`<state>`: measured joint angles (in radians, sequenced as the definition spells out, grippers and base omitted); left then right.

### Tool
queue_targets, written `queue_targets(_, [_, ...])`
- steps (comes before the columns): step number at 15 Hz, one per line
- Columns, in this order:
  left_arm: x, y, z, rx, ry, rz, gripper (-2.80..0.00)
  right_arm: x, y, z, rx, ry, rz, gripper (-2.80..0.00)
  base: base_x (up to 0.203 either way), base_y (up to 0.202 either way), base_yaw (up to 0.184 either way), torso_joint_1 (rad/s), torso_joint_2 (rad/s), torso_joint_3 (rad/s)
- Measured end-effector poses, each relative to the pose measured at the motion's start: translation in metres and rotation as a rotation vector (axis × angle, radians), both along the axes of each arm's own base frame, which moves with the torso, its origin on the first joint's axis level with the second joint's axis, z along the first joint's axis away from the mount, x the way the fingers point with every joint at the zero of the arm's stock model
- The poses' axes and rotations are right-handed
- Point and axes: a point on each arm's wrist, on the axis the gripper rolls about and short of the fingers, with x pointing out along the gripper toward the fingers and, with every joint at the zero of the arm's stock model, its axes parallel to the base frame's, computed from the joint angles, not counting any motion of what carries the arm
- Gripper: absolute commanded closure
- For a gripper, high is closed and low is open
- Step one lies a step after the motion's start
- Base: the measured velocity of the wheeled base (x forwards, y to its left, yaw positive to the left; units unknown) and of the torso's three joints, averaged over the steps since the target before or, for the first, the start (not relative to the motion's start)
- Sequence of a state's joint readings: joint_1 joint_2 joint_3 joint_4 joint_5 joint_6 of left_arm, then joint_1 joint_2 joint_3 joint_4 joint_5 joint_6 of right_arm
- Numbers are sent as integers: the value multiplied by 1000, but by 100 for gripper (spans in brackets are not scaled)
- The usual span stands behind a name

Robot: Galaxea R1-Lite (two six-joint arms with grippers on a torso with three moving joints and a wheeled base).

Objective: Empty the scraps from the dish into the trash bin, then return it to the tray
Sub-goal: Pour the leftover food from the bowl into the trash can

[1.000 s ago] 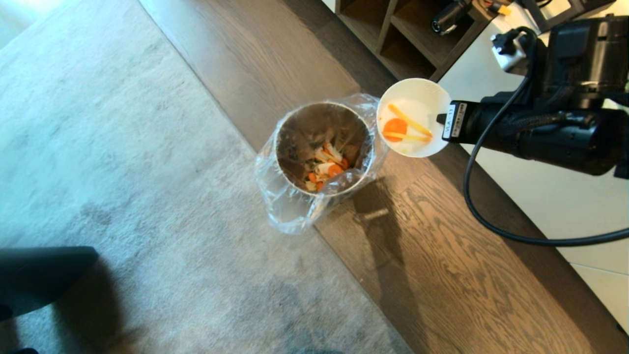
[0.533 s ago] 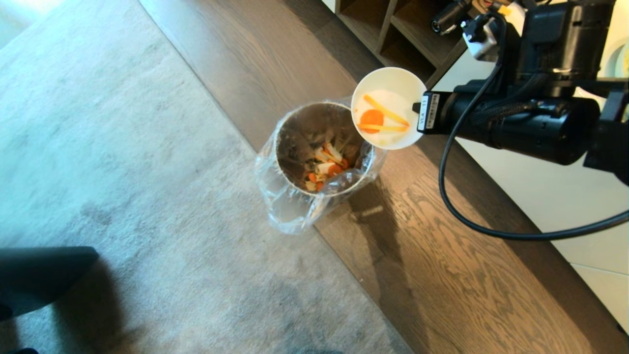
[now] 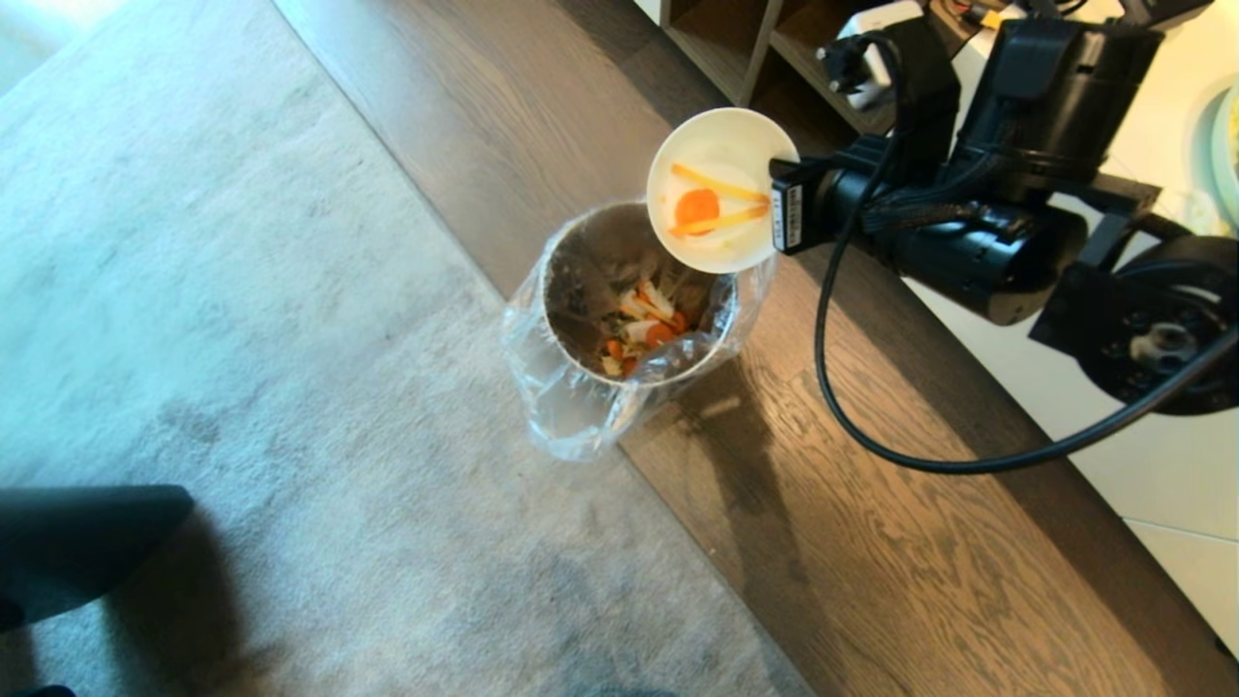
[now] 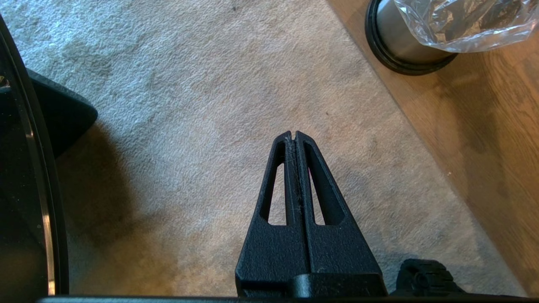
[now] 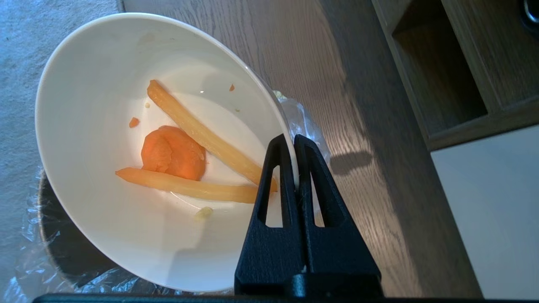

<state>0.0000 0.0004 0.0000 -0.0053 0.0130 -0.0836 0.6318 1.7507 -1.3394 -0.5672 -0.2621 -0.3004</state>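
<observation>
Right hand (image 5: 294,141), its two black fingers pinched narrow, clamps the rim of the glossy white round deep bowl (image 3: 721,189), one finger inside the wall and one outside. Held in the air, the bowl overlaps the far right edge of the bin's mouth in the head view. Inside it lie the scraps (image 5: 189,160): one orange carrot slice, two long pale-yellow sticks that flank it, and a few tiny crumbs. The bowl is tipped a little, yet the pieces rest against its inner wall.

Below stands one small cylindrical brushed-steel trash bin (image 3: 634,290) with a black base ring, lined with a clear plastic bag (image 3: 571,416) whose loose edge spills over the side. At its bottom sits a heap of orange and pale pieces (image 3: 644,329). The bin stands on dark wooden floorboards (image 3: 871,542), just at the edge of a grey carpet (image 3: 242,339).

A white label (image 3: 794,218) on the right wrist carries small dark print too fine to read. One thick black cable (image 3: 871,426) loops from the arm down across the floor. Beyond the bowl is a wooden shelf unit (image 3: 755,48) with open compartments, and a white bench (image 3: 1142,455) runs along the right.

Left hand (image 4: 294,135) hangs over the carpet with its two fingers pressed together, holding nothing.
</observation>
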Motion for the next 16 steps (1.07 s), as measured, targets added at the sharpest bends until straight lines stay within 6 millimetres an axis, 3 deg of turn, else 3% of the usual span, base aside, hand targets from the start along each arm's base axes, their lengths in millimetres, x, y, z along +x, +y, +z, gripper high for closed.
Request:
queue_targets(7, [0,0,0,0,0,0,0,3,30,-7,-143,-229,0,0,0,0,0,0,0,0])
queue_targets(16, [0,0,0,1,0,0,0,14,41,-18,-244,-554,-53,0,0,0,0,0,0,0])
